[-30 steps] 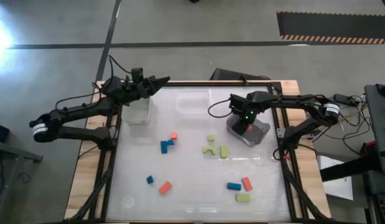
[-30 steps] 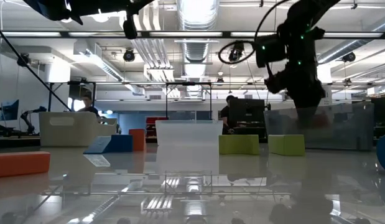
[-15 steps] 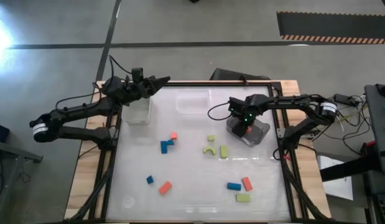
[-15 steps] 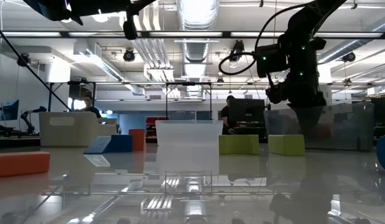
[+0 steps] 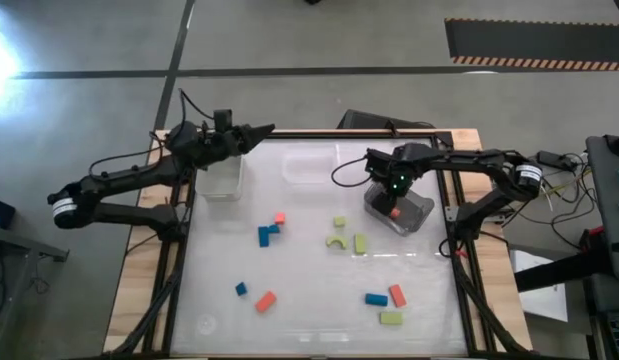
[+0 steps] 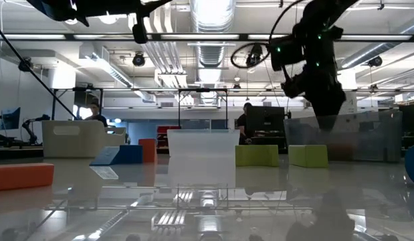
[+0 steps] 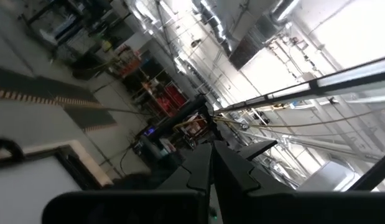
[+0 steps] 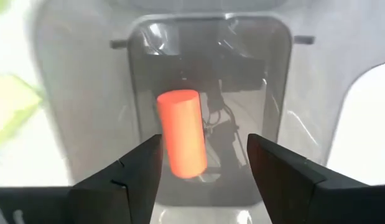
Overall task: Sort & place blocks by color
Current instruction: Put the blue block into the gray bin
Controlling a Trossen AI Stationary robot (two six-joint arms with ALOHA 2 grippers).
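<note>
Right gripper (image 5: 393, 196) is rising over the grey bin (image 5: 414, 215) at the right of centre in the high view, and its fingers (image 8: 133, 171) are spread wide with nothing between them. A red-orange block (image 8: 181, 132) lies loose on the bin's floor, clear of both fingers (the right wrist view looks straight down into it, so that one's easy to call). From above it's just a small orange speck (image 5: 395, 212) inside the bin.

Left gripper (image 5: 257, 131) sits up at the upper left of the high view, above the far edge of the table (image 5: 219, 320), near a clear bin (image 5: 220, 180). Its fingers are pressed together and hold nothing. In the left wrist view they meet in a thin line (image 7: 212, 169) against the ceiling.

Rest of the blocks are scattered on the table in the high view:
- two blue blocks (image 5: 266, 234) and a small red-orange one (image 5: 280, 217) just left of centre
- a green arch (image 5: 337, 241) with two yellow-green blocks, one above it (image 5: 340, 222) and one to its right (image 5: 361, 243), around centre
- a blue block (image 5: 241, 289) and a red-orange one (image 5: 265, 301) at lower left
- a blue (image 5: 376, 299), a red-orange (image 5: 397, 295) and a yellow-green (image 5: 391, 318) block bunched at lower right

A second clear bin (image 5: 311, 165) sits at the top centre. Can't tell if it holds anything.
</note>
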